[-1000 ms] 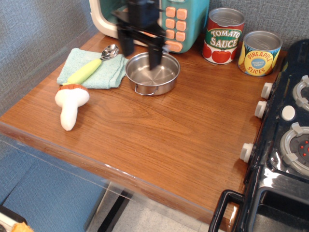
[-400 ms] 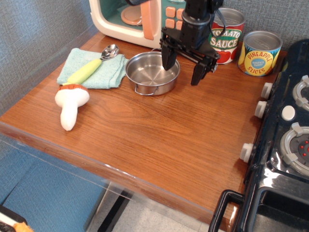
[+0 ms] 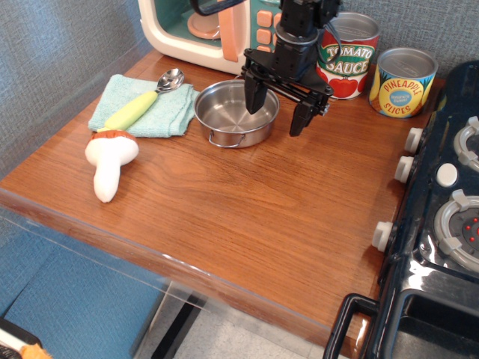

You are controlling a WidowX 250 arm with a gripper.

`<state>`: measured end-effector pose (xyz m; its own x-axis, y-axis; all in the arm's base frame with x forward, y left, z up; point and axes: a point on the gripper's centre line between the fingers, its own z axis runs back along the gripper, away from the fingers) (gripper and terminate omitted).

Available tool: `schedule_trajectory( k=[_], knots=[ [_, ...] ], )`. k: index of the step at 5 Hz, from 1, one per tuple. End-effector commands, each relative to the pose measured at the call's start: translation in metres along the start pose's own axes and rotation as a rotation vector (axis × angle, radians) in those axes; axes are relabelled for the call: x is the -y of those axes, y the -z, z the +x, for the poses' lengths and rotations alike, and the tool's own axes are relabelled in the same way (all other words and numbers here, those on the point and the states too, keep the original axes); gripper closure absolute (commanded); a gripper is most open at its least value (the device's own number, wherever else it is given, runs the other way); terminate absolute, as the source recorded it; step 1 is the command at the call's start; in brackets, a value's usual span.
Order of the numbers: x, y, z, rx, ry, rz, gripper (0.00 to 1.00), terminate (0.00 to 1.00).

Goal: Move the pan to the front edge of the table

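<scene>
The pan (image 3: 234, 114) is a small shiny steel pan with wire loop handles. It sits on the brown wood-grain table (image 3: 247, 217) near the back, right of a teal cloth. My black gripper (image 3: 275, 111) is open and straddles the pan's right rim. One finger (image 3: 253, 96) hangs inside the pan and the other finger (image 3: 299, 118) is outside it over the table. It holds nothing. The table's rounded front edge (image 3: 187, 269) is far from the pan.
A teal cloth (image 3: 142, 114) with a yellow-handled spoon (image 3: 144, 102) lies left of the pan. A white toy mushroom (image 3: 109, 161) lies in front of the cloth. A toy microwave (image 3: 224, 30), a tomato sauce can (image 3: 347, 54) and a pineapple can (image 3: 404, 82) stand at the back. A black toy stove (image 3: 438, 217) fills the right side.
My gripper swung from the pan's back left to its right side, then shifted slightly left, so that one finger is now inside the rim. The pan has not moved.
</scene>
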<state>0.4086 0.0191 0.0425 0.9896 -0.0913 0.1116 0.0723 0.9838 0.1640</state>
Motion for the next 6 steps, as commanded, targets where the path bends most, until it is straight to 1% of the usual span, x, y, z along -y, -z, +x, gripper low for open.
schedule_trajectory(
  k=[1, 2, 3, 5, 6],
  knots=[
    [-0.007, 0.005, 0.002, -0.025, -0.036, -0.055, 0.00, 0.00],
    [-0.010, 0.012, 0.001, -0.035, -0.031, -0.066, 0.00, 0.00],
    [-0.012, 0.007, 0.000, -0.027, -0.021, -0.066, 1.00, 0.00],
    [-0.014, -0.002, -0.005, -0.007, -0.007, -0.066, 1.00, 0.00],
    [-0.015, -0.025, -0.010, 0.034, 0.014, -0.043, 1.00, 0.00]
  ],
)
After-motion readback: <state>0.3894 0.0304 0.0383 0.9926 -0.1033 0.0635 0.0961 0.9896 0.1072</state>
